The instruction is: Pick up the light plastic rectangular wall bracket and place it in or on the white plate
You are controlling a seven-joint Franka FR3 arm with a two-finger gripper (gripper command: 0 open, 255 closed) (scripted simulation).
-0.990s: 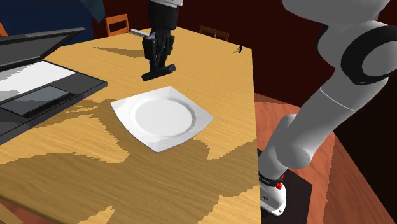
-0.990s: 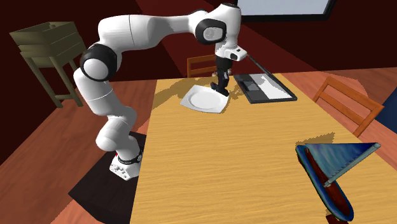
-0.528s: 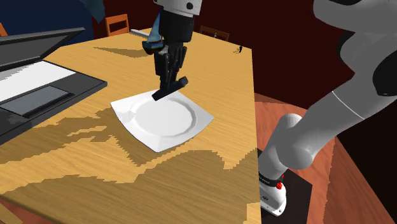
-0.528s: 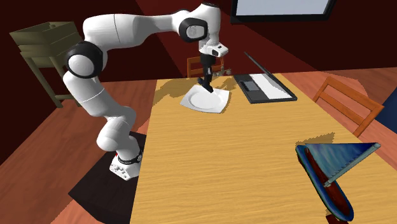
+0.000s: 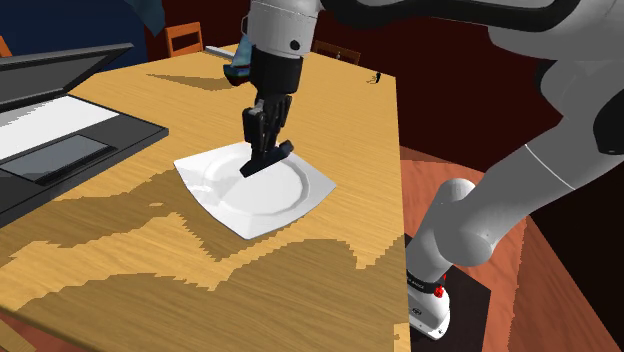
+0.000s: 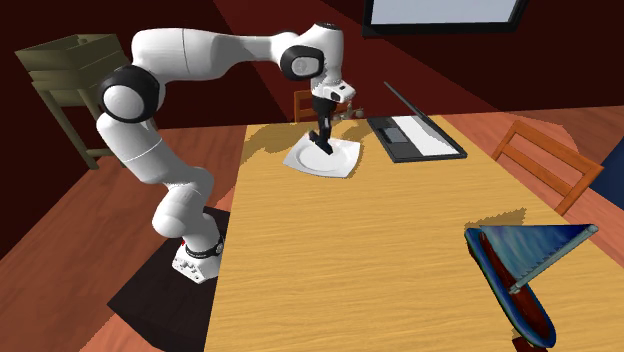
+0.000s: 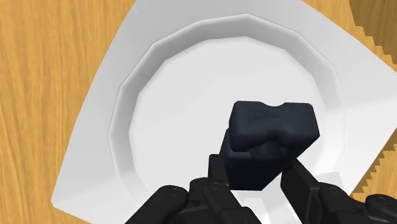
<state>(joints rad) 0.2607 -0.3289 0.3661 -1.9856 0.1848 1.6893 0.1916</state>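
The wooden table (image 5: 140,285) carries everything, and its long edge on the stand's side runs just past the plate. The white Franka arm (image 6: 200,50) arches up from the stand and bends down over that side of the table, probably so the hand can come at the plate nearly from above. An open laptop (image 5: 60,140) lies toward the shoulder view's left, apart from the plate, with bare wood between them.

The white plate (image 5: 255,222) is square with a round well. It sits flat with one corner pointing at the stand-side edge, near it but not overhanging.

The gripper (image 5: 262,150) hangs over the plate's far half, tilted a little. Its fingers (image 7: 219,170) are clamped on the wall bracket (image 7: 273,127), which renders as a dark, blocky piece rather than a light one. The bracket sticks out beyond the fingertips, over the well and off-centre toward one side of the rim. In the shoulder view its lower end seems close to the plate, but whether it touches cannot be told.

The carry looks nearly done, with lowering and letting go left to do. The well is wide and bare, so there is room. The raised rim close to the bracket is the one thing to mind, since a piece dropped on that slope could tip or slide.
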